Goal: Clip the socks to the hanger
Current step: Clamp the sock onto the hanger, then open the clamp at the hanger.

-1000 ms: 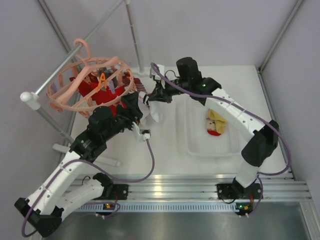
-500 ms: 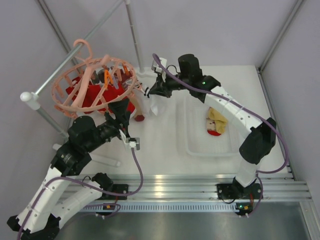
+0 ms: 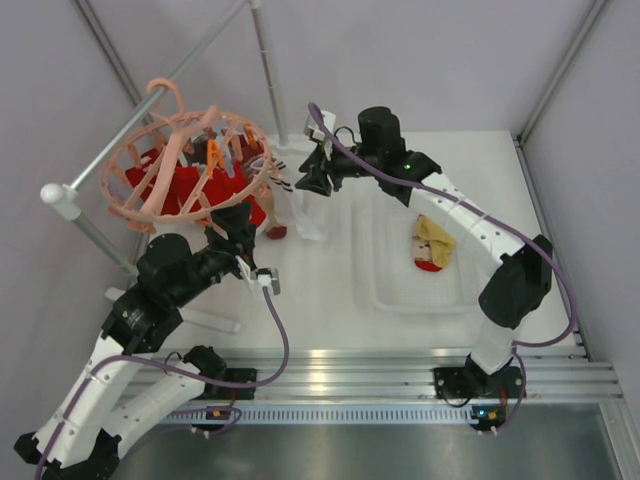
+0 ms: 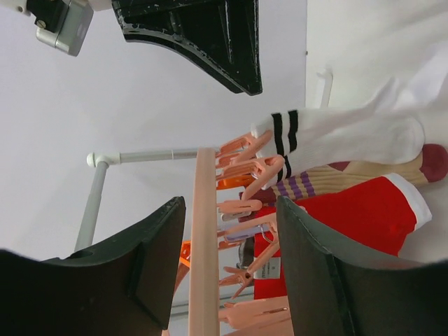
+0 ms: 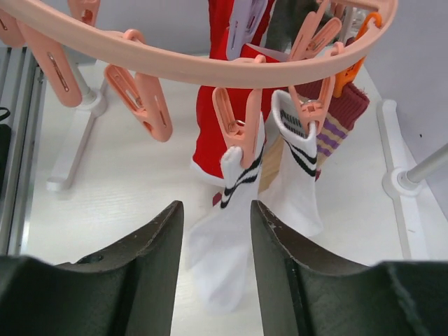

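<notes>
Well, your left hand (image 4: 229, 206) and right hand (image 5: 215, 210) gape empty at the hanger (image 5: 210, 70); socks (image 3: 432, 248) right of it are limp and light, so pinch a cuff

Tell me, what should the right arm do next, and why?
Probably move the right gripper in to the hanger's rim and the white socks there. Its jaws stand open and empty, two white striped socks already hang from clips, and yellow and red socks wait in the tray.
</notes>
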Motion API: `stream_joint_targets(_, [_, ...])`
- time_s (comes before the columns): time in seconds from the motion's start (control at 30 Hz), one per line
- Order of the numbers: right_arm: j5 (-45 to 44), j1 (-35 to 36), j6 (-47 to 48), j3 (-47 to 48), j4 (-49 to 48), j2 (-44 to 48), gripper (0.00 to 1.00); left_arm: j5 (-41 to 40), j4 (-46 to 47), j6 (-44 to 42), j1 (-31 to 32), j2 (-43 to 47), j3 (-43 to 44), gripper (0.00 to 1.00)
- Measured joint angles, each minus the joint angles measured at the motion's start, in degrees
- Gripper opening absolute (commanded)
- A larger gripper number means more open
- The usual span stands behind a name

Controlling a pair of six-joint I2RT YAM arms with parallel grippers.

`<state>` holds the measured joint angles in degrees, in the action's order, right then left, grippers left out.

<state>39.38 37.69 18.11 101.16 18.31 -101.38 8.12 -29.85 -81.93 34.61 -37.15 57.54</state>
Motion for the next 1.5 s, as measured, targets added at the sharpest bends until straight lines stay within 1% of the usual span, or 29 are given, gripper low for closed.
stream_joint_targets(0.2, [2.0,0.0,-0.9,-2.6,-4.0,0.3,0.44,-0.7,0.0,0.9,0.0,0.0,0.0,0.59])
stream_joint_targets(0.27, [4.2,0.0,-1.9,-4.5,-6.7,0.7,0.47,-1.1,0.0,1.1,0.0,0.0,0.0,0.59])
stream_joint_targets(0.33, [7.4,0.0,-4.0,-8.2,-11.8,1.6,0.51,-1.4,0.1,1.4,0.0,0.0,-0.1,0.59])
stream_joint_targets(0.53, [14.4,0.0,-15.6,-17.7,-32.5,2.2,0.52,-1.6,0.4,3.1,0.0,1.0,-1.0,0.6])
stream_joint_targets(0.67, [16.4,0.5,-23.4,-18.1,-45.7,0.7,0.53,-1.5,1.4,4.0,0.0,1.6,-1.7,0.64])
stream_joint_targets(0.77, [17.0,1.2,-26.4,-17.0,-51.5,-1.0,0.53,-1.6,2.3,4.3,0.0,2.1,-2.4,0.66])
stream_joint_targets(0.87, [16.8,2.3,-27.3,-15.8,-53.8,-2.7,0.52,-1.6,3.2,4.5,0.0,2.3,-3.0,0.66])
stream_joint_targets(1.07, [14.4,4.8,-25.6,-14.8,-53.2,-5.0,0.52,-1.6,3.9,4.7,0.0,2.3,-3.1,0.66])
stream_joint_targets(1.13, [13.2,5.4,-24.7,-14.8,-52.4,-5.4,0.54,-1.6,4.0,4.9,0.0,2.3,-3.1,0.66])
stream_joint_targets(1.27, [10.6,6.2,-22.7,-13.7,-51.3,-6.6,0.55,-1.6,4.2,5.5,0.0,2.3,-3.1,0.66])
stream_joint_targets(1.4, [8.4,6.9,-22.2,-12.6,-51.3,-8.3,0.59,-1.6,4.2,5.8,0.0,2.3,-3.1,0.66])
stream_joint_targets(1.5, [7.4,7.3,-22.2,-12.0,-51.5,-9.5,0.59,-1.8,4.2,6.0,0.0,2.3,-3.1,0.66])
